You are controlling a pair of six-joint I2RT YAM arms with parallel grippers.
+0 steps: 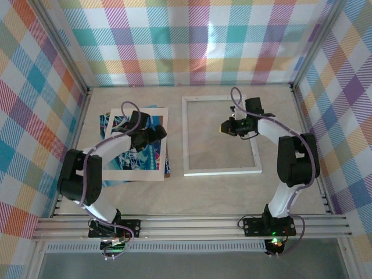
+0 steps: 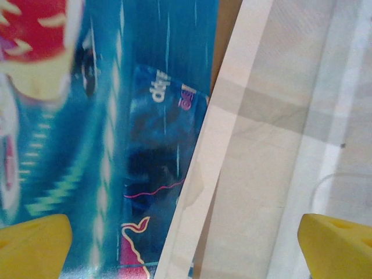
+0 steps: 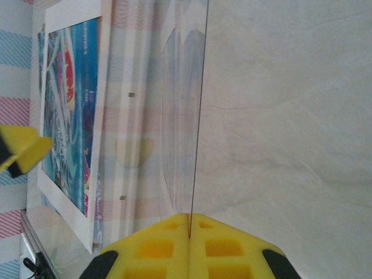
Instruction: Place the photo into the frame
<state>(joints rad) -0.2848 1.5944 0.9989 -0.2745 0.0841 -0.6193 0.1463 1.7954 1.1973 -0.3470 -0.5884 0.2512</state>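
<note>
The photo (image 1: 145,158), blue and teal with red marks, lies at the left under a cream mat (image 1: 135,174); its print shows through the mat's window (image 2: 145,145). My left gripper (image 1: 156,135) hovers open just above the mat's right border (image 2: 226,145), its yellow fingertips (image 2: 35,244) wide apart and nothing between them. The white frame (image 1: 221,171) lies flat mid-table. Over the frame's right part, my right gripper (image 1: 226,127) is shut on a thin clear pane (image 3: 200,116), seen edge-on rising from between the pads (image 3: 157,250). The photo (image 3: 70,104) shows beyond the pane.
A brown board edge (image 2: 224,35) peeks out under the mat. Plaid walls (image 1: 186,40) enclose the table on three sides. Bare tabletop (image 1: 203,200) lies between the frame and the arm bases.
</note>
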